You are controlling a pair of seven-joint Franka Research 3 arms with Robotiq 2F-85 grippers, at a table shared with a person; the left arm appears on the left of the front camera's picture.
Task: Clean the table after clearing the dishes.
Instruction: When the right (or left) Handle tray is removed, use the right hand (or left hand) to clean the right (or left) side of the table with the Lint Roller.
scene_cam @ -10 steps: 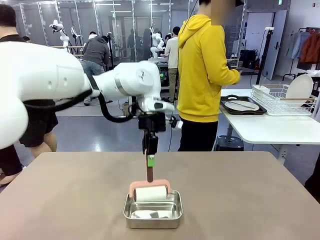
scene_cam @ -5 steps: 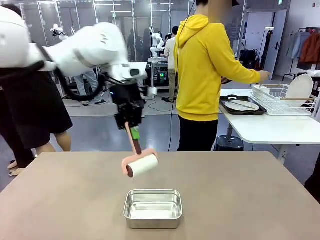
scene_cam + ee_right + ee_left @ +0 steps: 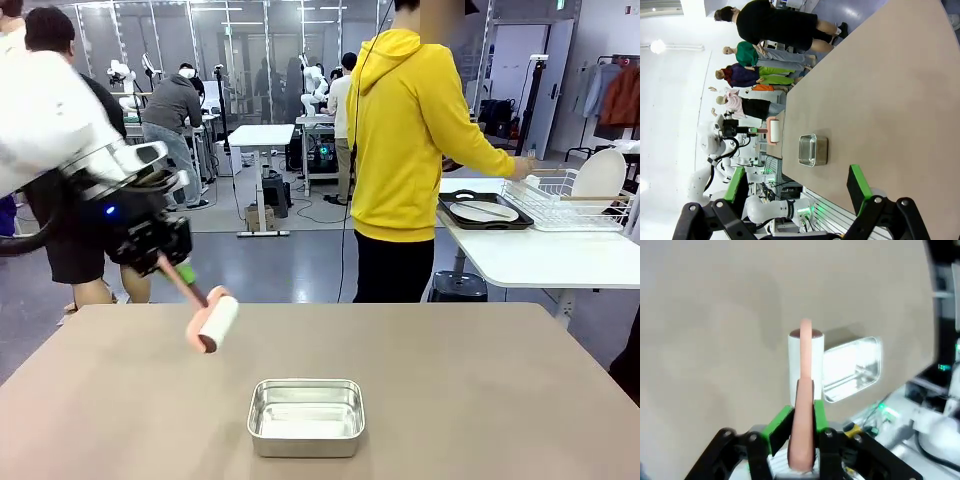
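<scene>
with the pan still on the table [image 3: 480,400], the left tool [image 3: 802,415] pinched a lint roller [image 3: 215,322] above it, cleaning seemingly unstarted; right tool [image 3: 796,185] spread.

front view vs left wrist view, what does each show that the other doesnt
Front, not wrist: a person in yellow at a white table with a rack and a plate on a tray. Wrist, not front: both green pads pressed on the pink handle. Both: the left claw shut on the roller, the pan, the table.
</scene>
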